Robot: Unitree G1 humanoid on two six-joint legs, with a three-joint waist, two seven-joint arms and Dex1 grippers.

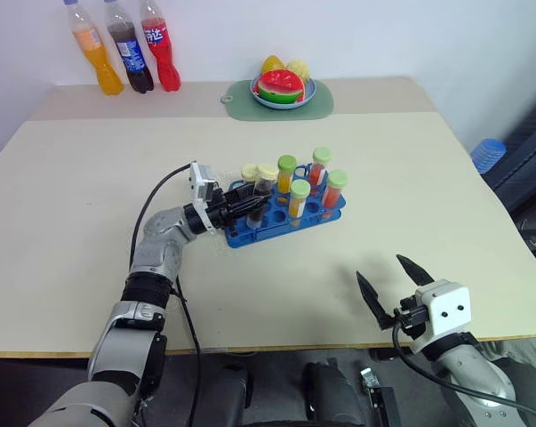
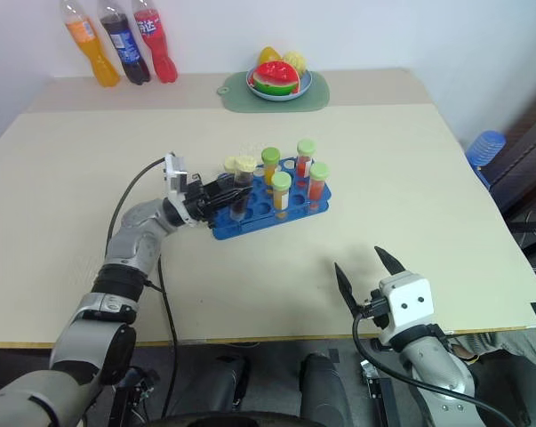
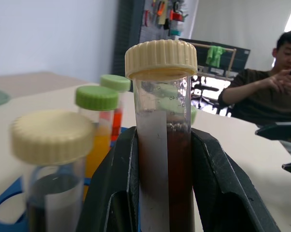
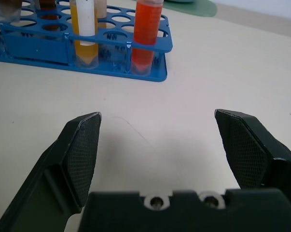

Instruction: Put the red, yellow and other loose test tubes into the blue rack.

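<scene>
In the left eye view, the blue rack (image 1: pixel 285 212) is sitting near the middle of the desk (image 1: pixel 410 178), well in from every edge. The left gripper (image 1: pixel 252 206) is reaching in level from the rack's left end, its fingers clamping an upright brown test tube (image 1: pixel 266 189) with a cream cap at that end of the rack. Another cream-capped tube (image 1: pixel 249 174) is standing just beside it, and four green-capped tubes (image 1: pixel 299 203) of orange and red liquid are standing upright in the rack's holes. The right gripper (image 1: pixel 395 286) is hovering near the desk's front edge toward the right corner, its jaws spread wide and holding nothing. Three soda bottles (image 1: pixel 125 44) are standing at the far left corner, and a plate of fruit (image 1: pixel 284 89) is resting on a green mat at the far edge.

In the left wrist view, the two black fingers (image 3: pixel 114 193) are pressing both sides of the brown tube, with a seated person (image 3: pixel 261 92) showing beyond the desk.

In the right wrist view, the open fingers (image 4: pixel 82 154) are framing bare desk, with the rack well ahead of them.
</scene>
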